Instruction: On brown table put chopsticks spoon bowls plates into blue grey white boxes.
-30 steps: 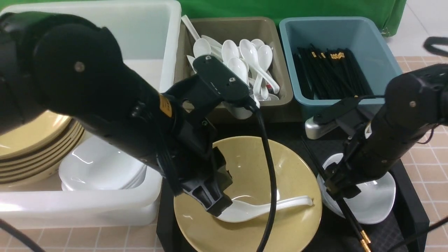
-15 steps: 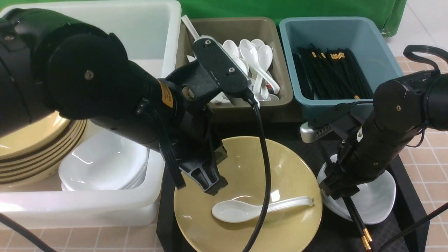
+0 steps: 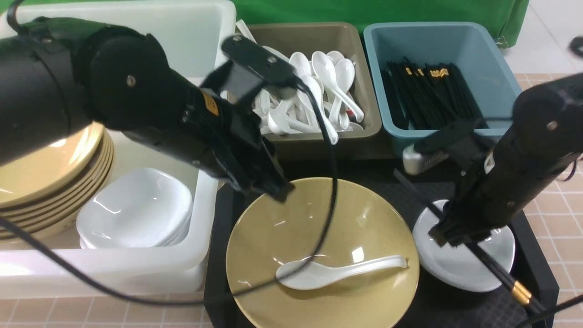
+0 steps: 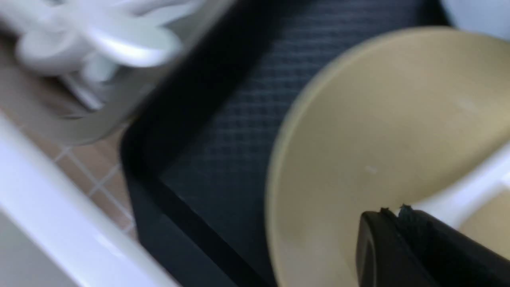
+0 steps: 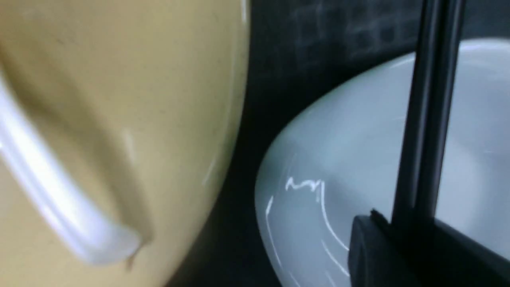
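– Right tool (image 3: 448, 238) pinches the chopsticks (image 3: 496, 272) roughly mid-length, above the bowl (image 3: 460, 273) by the counter's (image 3: 136, 314) near right corner. What makes this carry go well?

– Lift first, I'd say. The pair slants, with its gold-capped end low toward the near edge. Raise it until that end clears the bowl and the tray (image 3: 423, 310) before swinging away.

– Target?

– Blue box (image 3: 432, 45), far right corner. Its pile (image 3: 428, 95) lies roughly far edge to near edge. Turn the wrist so the pair matches, or it may bridge the rim.

– And letting go?

– Cross the box's near wall with room to spare, sink low over the pile, then spread the jaws. Dropped from height, the sticks could bounce out.

– Grip firm enough?

– The wrist view shows the pair running straight out of the jaws. It looks sound, and a slow swing should stop any pivoting.

– Left tool (image 3: 275, 193)?

– Pressed together with nothing in it, hanging over the plate's (image 3: 364, 214) far left rim. Spoon (image 3: 337, 272) lies in that plate, handle toward the right edge, scoop toward the left. It belongs in the grey box (image 3: 319, 38), mid far edge.

– Clash risk?

– The arms are well apart. The left one must spread before it comes down on the spoon.
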`<state>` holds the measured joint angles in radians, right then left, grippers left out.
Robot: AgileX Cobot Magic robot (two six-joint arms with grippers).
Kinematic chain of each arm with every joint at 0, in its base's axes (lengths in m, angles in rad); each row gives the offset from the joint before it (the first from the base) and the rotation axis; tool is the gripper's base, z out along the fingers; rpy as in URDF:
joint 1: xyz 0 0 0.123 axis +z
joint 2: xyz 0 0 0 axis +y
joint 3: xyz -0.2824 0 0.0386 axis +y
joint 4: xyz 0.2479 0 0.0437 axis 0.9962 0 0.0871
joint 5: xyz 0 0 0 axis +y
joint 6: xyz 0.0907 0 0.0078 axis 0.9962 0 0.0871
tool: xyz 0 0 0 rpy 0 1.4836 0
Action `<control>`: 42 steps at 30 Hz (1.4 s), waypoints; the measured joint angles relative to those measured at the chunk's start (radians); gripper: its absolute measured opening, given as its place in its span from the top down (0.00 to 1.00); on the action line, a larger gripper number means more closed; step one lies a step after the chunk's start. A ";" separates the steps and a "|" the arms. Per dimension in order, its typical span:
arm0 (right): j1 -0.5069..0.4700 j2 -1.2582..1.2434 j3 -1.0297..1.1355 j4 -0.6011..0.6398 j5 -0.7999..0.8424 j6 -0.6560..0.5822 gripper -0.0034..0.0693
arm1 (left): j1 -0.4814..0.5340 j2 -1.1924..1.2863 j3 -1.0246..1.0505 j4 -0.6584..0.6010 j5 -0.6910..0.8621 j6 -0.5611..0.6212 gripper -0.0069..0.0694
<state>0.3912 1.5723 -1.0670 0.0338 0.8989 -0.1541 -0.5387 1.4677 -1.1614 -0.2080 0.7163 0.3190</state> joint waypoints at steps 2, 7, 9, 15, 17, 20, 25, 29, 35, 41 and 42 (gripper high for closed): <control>0.000 -0.033 -0.063 -0.019 -0.005 0.000 0.74 | 0.024 0.018 -0.001 -0.051 -0.085 0.033 0.90; -0.032 -0.018 -0.231 -0.043 -0.125 0.000 0.74 | 0.019 0.051 -0.065 -0.157 -0.240 0.146 0.90; -0.067 0.021 -0.320 -0.045 -0.199 0.005 0.74 | 0.019 0.078 -0.135 -0.194 -0.278 0.187 0.90; -0.161 0.194 -0.553 -0.051 -0.368 0.083 0.74 | 0.019 0.174 -0.345 -0.219 -0.302 0.217 0.90; -0.185 0.271 -0.625 -0.052 -0.404 0.123 0.74 | 0.019 0.197 -0.396 -0.219 -0.303 0.217 0.90; -0.203 0.349 -0.689 -0.053 -0.412 0.154 0.74 | 0.019 0.205 -0.415 -0.220 -0.296 0.217 0.90; -0.233 0.534 -0.803 -0.053 -0.342 0.181 0.70 | 0.021 0.207 -0.420 -0.181 -0.147 0.216 0.90; -0.242 0.575 -0.845 -0.053 -0.210 0.184 0.52 | 0.023 0.180 -0.420 -0.125 -0.017 0.178 0.90; -0.225 0.518 -0.953 -0.049 0.139 0.007 0.29 | 0.026 0.006 -0.351 0.072 0.174 0.045 0.90; -0.130 0.359 -0.945 -0.025 0.328 -0.178 0.28 | 0.085 -0.219 -0.098 0.159 0.228 -0.055 0.90; -0.126 0.344 -0.940 -0.024 0.330 -0.182 0.28 | 0.090 -0.228 -0.076 0.159 0.227 -0.056 0.90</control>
<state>0.2652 1.9165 -2.0072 0.0102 1.2291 -0.3365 -0.4489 1.2397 -1.2370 -0.0486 0.9430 0.2627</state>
